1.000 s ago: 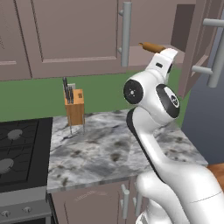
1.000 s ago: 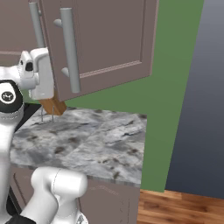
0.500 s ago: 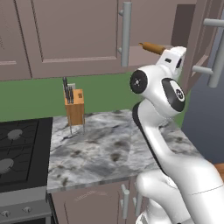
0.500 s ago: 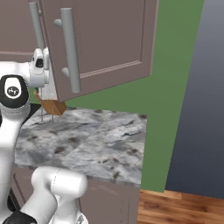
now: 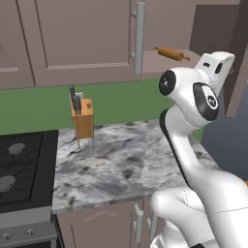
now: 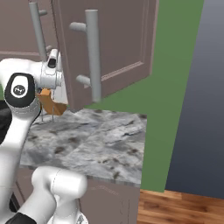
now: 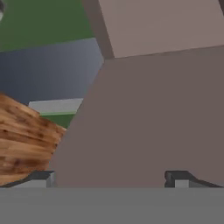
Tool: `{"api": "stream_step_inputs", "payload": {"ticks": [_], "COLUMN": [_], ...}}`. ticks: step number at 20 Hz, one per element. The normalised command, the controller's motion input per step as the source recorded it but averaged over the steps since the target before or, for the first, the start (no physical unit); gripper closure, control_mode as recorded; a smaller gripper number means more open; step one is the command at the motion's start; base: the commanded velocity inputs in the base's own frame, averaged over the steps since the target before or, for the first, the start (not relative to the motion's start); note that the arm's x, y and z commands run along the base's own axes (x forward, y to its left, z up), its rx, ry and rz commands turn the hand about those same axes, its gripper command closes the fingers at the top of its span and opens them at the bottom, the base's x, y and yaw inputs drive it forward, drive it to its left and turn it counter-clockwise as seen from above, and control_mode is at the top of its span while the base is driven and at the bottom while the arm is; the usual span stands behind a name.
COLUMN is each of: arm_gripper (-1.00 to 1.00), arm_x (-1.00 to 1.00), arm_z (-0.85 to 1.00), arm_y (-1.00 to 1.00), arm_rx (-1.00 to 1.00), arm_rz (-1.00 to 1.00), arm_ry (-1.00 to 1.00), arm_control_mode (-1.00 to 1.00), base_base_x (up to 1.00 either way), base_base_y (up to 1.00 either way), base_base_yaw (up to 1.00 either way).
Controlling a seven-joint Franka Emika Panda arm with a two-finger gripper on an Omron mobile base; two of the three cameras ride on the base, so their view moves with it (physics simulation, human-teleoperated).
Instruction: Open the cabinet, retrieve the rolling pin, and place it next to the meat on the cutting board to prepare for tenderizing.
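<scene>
The cabinet (image 6: 109, 48) door is swung open, the rolling pin (image 5: 171, 53) lies inside on its shelf (above the marble desk (image 5: 121, 164)), and the hand (image 7: 111, 177) is spread wide, holding nothing.

No legible text, label or number anywhere — plain rendered surfaces.

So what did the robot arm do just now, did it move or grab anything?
The arm's upper part swung right toward the open cabinet door, wrist lifting higher. It grabbed nothing; the end effector is open. The rolling pin stayed on its shelf, and the knife block stayed put.
</scene>
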Motion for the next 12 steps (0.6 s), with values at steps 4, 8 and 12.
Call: {"api": "stream_step_inputs", "payload": {"ticks": [4, 8, 12], "arm_gripper": [-1.0, -1.0, -1.0], "arm_x": [-0.33, -0.24, -0.03], "arm_z": [-0.03, -0.03, 0.0], "arm_y": [-0.81, -0.9, -0.89], "arm_rx": [0.0, 0.0, 0.0], "arm_rz": [-0.18, -0.14, -0.07], "arm_ry": [0.05, 0.03, 0.03], "arm_control_mode": [-1.0, -1.0, -1.0], "base_base_x": [0.0, 0.0, 0.0], "base_base_y": [0.0, 0.0, 0.0], "base_base_yaw": [0.0, 0.0, 0.0]}}
